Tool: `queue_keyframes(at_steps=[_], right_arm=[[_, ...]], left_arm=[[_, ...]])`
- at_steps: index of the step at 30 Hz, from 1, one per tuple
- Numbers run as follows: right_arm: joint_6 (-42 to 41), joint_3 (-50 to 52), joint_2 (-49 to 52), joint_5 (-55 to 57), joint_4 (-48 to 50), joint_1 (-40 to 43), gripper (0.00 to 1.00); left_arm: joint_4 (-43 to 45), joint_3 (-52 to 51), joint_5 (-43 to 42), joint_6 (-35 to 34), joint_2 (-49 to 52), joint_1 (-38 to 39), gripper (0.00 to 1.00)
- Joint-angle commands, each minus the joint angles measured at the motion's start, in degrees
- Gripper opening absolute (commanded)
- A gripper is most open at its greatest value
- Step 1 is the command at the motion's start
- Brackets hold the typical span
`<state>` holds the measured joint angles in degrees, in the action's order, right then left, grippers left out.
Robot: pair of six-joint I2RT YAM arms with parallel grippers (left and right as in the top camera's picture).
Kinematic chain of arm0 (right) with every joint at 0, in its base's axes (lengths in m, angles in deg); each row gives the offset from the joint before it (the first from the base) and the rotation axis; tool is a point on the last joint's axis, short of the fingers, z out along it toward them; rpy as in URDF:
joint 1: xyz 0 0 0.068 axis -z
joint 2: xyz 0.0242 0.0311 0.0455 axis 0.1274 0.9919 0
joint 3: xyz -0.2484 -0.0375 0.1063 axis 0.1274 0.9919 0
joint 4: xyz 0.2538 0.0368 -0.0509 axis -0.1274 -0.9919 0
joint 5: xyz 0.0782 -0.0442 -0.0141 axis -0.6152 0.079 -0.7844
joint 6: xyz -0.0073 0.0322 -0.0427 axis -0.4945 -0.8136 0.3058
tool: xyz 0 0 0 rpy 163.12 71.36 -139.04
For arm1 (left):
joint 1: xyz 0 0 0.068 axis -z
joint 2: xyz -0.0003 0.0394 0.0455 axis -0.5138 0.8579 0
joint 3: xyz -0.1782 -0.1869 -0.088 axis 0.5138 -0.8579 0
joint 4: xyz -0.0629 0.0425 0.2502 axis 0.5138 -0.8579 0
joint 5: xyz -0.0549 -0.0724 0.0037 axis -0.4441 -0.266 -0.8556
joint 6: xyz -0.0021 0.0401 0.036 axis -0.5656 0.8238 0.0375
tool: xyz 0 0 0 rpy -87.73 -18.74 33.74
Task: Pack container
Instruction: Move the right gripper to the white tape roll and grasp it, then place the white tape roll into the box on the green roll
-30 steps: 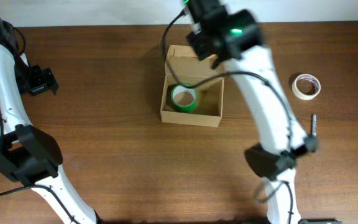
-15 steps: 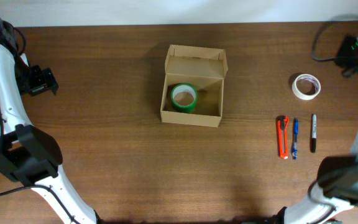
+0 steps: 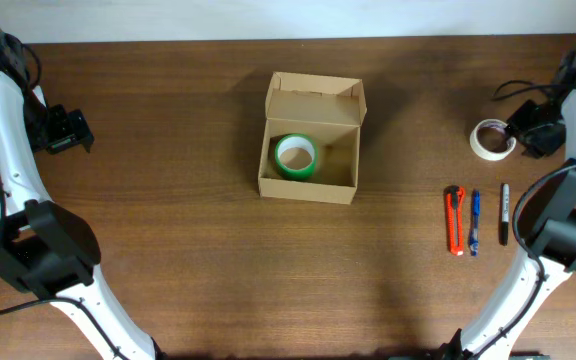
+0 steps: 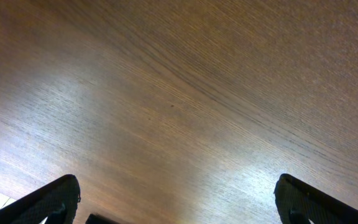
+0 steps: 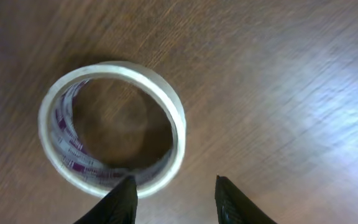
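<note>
Left fingers [image 4: 48, 202] wide apart, right fingers [image 5: 120, 202] apart by tape roll [image 5: 174, 124], purple print seemingly illegible.

From overhead the left claw [image 3: 65, 129], near the counter's [image 3: 188, 260] left edge, is a dark lump with jaws too small to read. Its wrist view shows only two finger [image 4: 48, 202] tips, cropped by the bottom edge. The right claw [image 3: 530, 131], by the counter's right edge, hides its fingers under its own body. Its wrist view crops both fingers [image 5: 235, 202] at the bottom, and one covers a bit of the rim of the tape roll [image 5: 176, 130]. The purple print inside the roll is too blurred to read. Any markings on the utility knife [image 3: 455, 220], pen [image 3: 474, 236] and marker [image 3: 504, 213] are too small to tell.
</note>
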<state>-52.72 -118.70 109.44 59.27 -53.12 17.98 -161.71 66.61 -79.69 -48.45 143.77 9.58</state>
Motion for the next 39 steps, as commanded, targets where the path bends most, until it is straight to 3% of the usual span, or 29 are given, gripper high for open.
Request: queue_keyframes(at_steps=[1, 12, 14, 16, 20, 25, 30, 35, 39], right_arm=[[-2.43, 0.17, 2.36, -1.62, 0.94, -0.09, 0.42], [-2.69, 0.17, 6.86, -1.16, 1.88, -0.15, 0.42], [-2.69, 0.17, 7.06, -1.16, 1.86, -0.22, 0.32], [-2.69, 0.17, 7.06, -1.16, 1.88, -0.26, 0.07], [-1.75, -0.20, 6.86, -1.46, -0.20, -0.28, 0.04], [12.26, -1.99, 3.02, -3.15, -3.45, -2.49, 0.04], [24.68, -9.90, -9.07, -3.10, -8.81, -8.44, 0.04], [33.46, -21.49, -21.73, -2.67, -12.98, -19.85, 0.04], [39.17, -27.65, -26.62, -0.72, -19.19, -33.48, 0.04]], left_arm=[[-0.02, -0.22, -0.39, 0.92, 0.26, -0.20, 1.00], [-0.02, -0.22, -0.39, 0.92, 0.26, -0.20, 1.00], [-0.02, -0.22, -0.39, 0.92, 0.26, -0.20, 1.00], [-0.02, -0.22, -0.39, 0.92, 0.26, -0.20, 1.00], [-0.02, -0.22, -0.39, 0.92, 0.26, -0.20, 1.00], [-0.02, -0.22, -0.39, 0.92, 0.26, -0.20, 1.00], [-0.02, -0.22, -0.39, 0.92, 0.26, -0.20, 1.00], [-0.02, -0.22, -0.39, 0.92, 0.26, -0.20, 1.00], [-0.02, -0.22, -0.39, 0.92, 0.26, -0.20, 1.00]])
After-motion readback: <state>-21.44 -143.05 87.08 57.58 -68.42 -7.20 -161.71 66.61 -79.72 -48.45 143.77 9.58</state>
